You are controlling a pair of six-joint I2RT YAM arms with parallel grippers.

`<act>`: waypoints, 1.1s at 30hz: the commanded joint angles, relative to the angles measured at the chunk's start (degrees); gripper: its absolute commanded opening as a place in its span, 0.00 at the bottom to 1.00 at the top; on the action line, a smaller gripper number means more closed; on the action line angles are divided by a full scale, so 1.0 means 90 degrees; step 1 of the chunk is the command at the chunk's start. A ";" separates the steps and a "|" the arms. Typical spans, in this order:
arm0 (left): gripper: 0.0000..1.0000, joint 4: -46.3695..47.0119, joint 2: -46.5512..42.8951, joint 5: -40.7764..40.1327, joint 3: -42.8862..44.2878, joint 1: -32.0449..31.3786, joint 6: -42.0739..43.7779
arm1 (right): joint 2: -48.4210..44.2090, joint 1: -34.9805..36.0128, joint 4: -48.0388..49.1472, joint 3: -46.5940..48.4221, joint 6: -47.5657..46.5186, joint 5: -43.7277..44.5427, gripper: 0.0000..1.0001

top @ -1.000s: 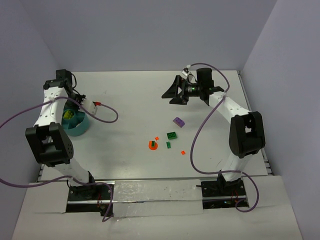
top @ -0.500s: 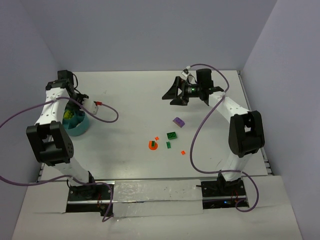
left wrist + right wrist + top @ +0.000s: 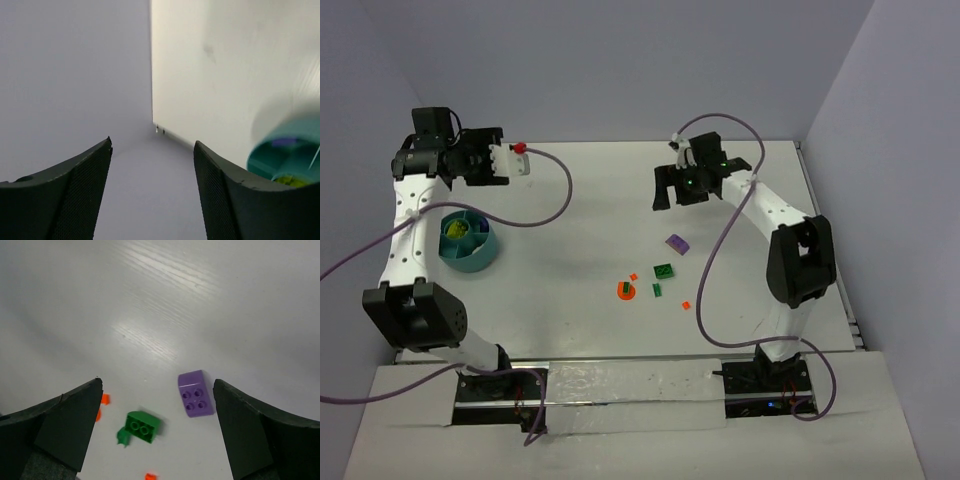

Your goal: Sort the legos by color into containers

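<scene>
The teal bowl (image 3: 486, 256) stands at the table's left with lime green pieces (image 3: 458, 228) inside; the left wrist view catches its rim (image 3: 280, 156) at lower right. My left gripper (image 3: 152, 141) is open and empty, raised above and behind the bowl. A purple brick (image 3: 676, 243) (image 3: 195, 393), a dark green brick (image 3: 664, 270) (image 3: 143, 426), a small green bit (image 3: 123, 436), a round orange piece (image 3: 625, 290) and orange bits (image 3: 686, 304) lie mid-table. My right gripper (image 3: 670, 192) (image 3: 157, 380) hangs open above and behind the purple brick, touching nothing.
Grey walls close the table at the left, back and right. Purple cables loop over the table from both arms (image 3: 555, 190). The arm bases stand at the near edge (image 3: 620, 385).
My left gripper has lifted out of the bowl, swung up and back, and its jaws have spread. My right gripper has turned down toward the bricks, still open.
</scene>
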 commanded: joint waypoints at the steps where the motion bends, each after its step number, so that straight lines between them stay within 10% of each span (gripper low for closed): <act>1: 0.74 0.0547 -0.0406 0.1629 0.0102 -0.0061 -0.2505 | 0.0596 0.0274 -0.0785 0.0423 -0.1023 0.1314 0.97; 24: 0.76 0.1346 -0.1298 0.2628 -0.1572 -0.0076 -0.4583 | 0.1748 0.0665 -0.1662 0.0563 -0.1795 0.1832 0.73; 33: 0.73 0.1822 -0.1399 0.3339 -0.2032 0.0200 -0.6394 | 0.1740 0.0678 -0.1550 0.0453 -0.1860 0.1438 0.31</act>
